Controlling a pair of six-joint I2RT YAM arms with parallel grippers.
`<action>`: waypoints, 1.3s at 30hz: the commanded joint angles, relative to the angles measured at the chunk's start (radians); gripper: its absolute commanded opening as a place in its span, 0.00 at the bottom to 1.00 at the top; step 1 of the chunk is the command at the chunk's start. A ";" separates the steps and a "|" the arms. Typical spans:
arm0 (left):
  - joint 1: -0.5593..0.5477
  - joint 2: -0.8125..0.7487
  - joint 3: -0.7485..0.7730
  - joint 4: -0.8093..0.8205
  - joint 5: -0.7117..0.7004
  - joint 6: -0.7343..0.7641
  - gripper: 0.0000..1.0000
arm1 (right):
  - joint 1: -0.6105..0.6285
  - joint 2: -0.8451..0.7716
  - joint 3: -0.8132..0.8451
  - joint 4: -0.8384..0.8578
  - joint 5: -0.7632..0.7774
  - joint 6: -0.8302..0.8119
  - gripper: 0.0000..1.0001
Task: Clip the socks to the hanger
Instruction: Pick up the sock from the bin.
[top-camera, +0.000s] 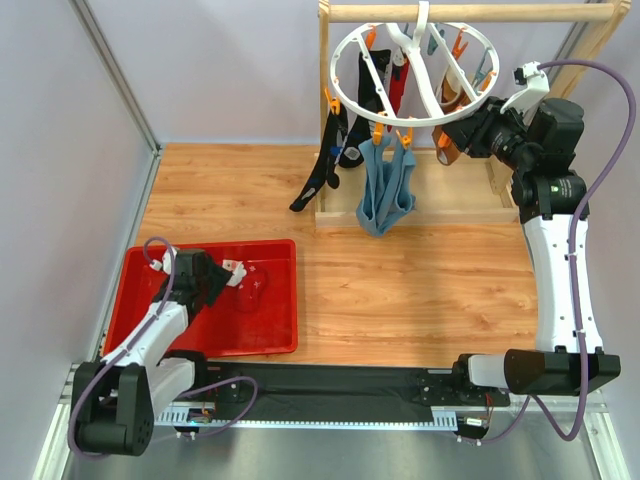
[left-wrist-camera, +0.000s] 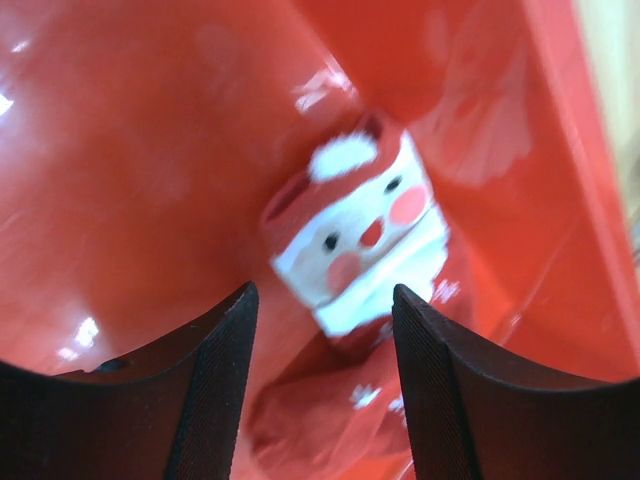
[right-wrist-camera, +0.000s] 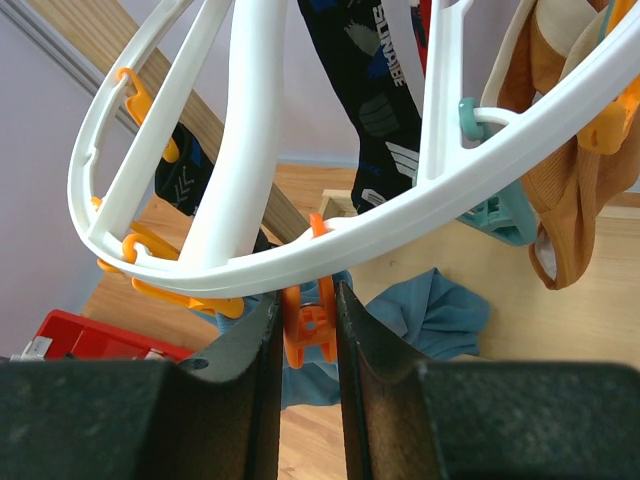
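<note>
The red Santa sock (left-wrist-camera: 355, 235) is pictured lying in the red tray (top-camera: 270, 335), framed between the widely parted fingers of the left gripper (left-wrist-camera: 322, 300) poised over it. At the white ring hanger (top-camera: 345, 50), where dark socks (top-camera: 330, 155) are already clipped, an orange clip (right-wrist-camera: 308, 325) on the rim is pinched by the narrowly set right gripper (right-wrist-camera: 308, 300).

A hanging black sock (right-wrist-camera: 365, 90) bears white lettering, seemingly "SUNRISE", too blurred to confirm.

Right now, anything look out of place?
Nothing spilled or broken. Only oddity: the red Santa sock lies crumpled in the red tray, red on red, outline hard to pick out. Left tool open above it; right tool pinches an orange clip.
</note>
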 joint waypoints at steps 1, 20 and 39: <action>0.017 0.047 0.001 0.116 -0.024 -0.060 0.63 | 0.002 -0.027 -0.011 -0.014 -0.014 0.001 0.00; 0.054 0.014 0.116 0.011 0.085 0.176 0.00 | 0.002 -0.014 0.007 -0.021 -0.020 -0.002 0.00; -0.544 0.005 0.844 -0.048 0.583 0.668 0.00 | 0.002 -0.026 0.015 -0.015 -0.092 0.033 0.00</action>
